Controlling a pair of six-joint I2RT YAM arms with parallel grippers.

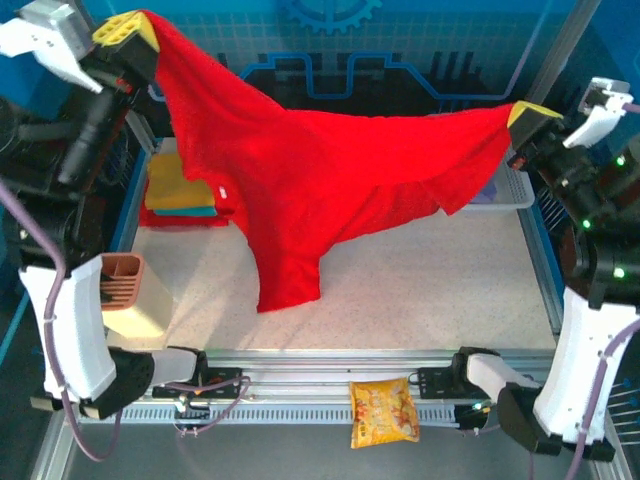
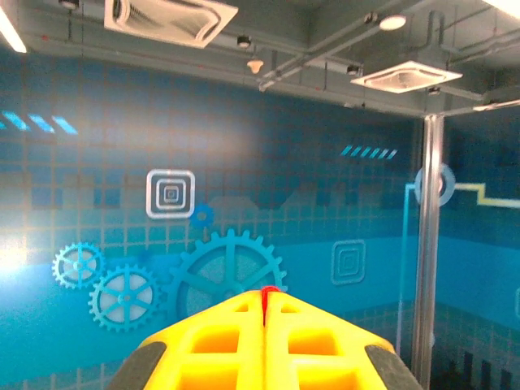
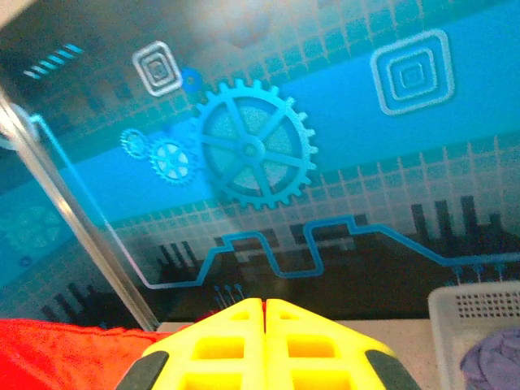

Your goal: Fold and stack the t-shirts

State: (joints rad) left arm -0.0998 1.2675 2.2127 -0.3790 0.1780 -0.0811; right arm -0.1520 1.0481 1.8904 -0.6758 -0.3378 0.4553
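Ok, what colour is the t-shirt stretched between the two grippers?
Bright red. The t-shirt shows best in the top external view.

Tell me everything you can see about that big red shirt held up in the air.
The red t-shirt is plain, soft, slightly fuzzy-looking cloth, bright red all over. It is unfolded and stretched out between two pinch points: the left gripper is shut on one end and the right gripper is shut on the other. The middle sags in creases, and one long flap hangs down toward the speckled table; whether it touches cannot be told.
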